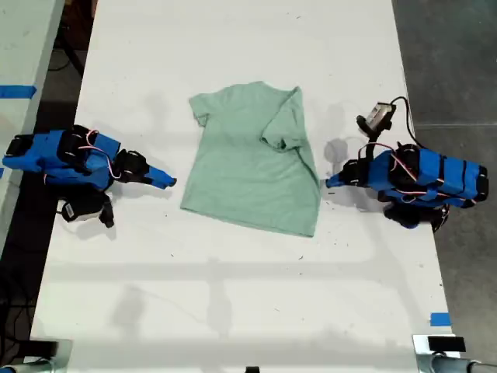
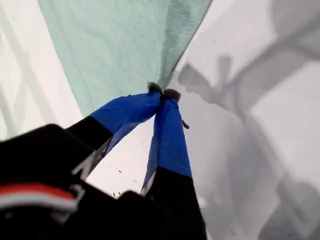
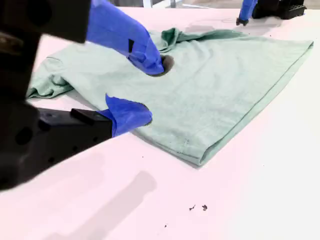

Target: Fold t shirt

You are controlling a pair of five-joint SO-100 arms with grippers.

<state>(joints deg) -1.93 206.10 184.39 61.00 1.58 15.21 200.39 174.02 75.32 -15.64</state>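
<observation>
Shirt (image 1: 248, 167) lies plain, no writing, long axis running 12 to 6 in the exterior view, neck at 12. My first gripper (image 2: 162, 92) is pressed together beside its hem; my second gripper (image 3: 147, 92) is spread at its edge.

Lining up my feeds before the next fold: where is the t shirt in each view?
Exterior view: the t shirt lies mid-table between both arms.
First wrist view: it spreads just beyond my shut first pincer.
Second wrist view: it lies beyond my open second pincer.
Shared landmark: my first pincer at the shirt's edge, visible in all three.
</observation>
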